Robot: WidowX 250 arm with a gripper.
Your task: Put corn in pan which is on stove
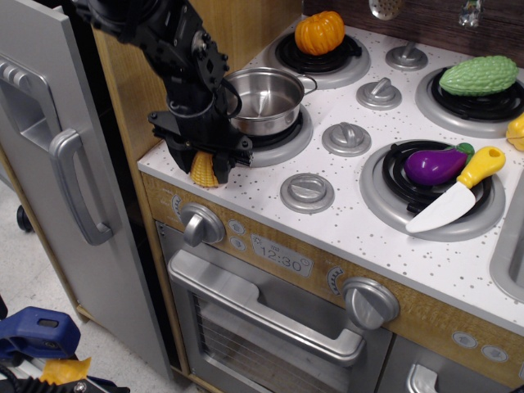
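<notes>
The yellow corn stands on the white speckled stove at its front left corner, just in front of the left burner. My black gripper has come down over it, with a finger pressed against each side, shut on the corn, which still rests on the surface. The shiny steel pan sits empty on the front left burner, right behind and to the right of the gripper, its handle pointing back right.
An orange pumpkin sits on the back burner. A purple eggplant and a yellow-handled knife lie on the right burner, with a green vegetable behind. Grey knobs dot the top. A grey door stands at left.
</notes>
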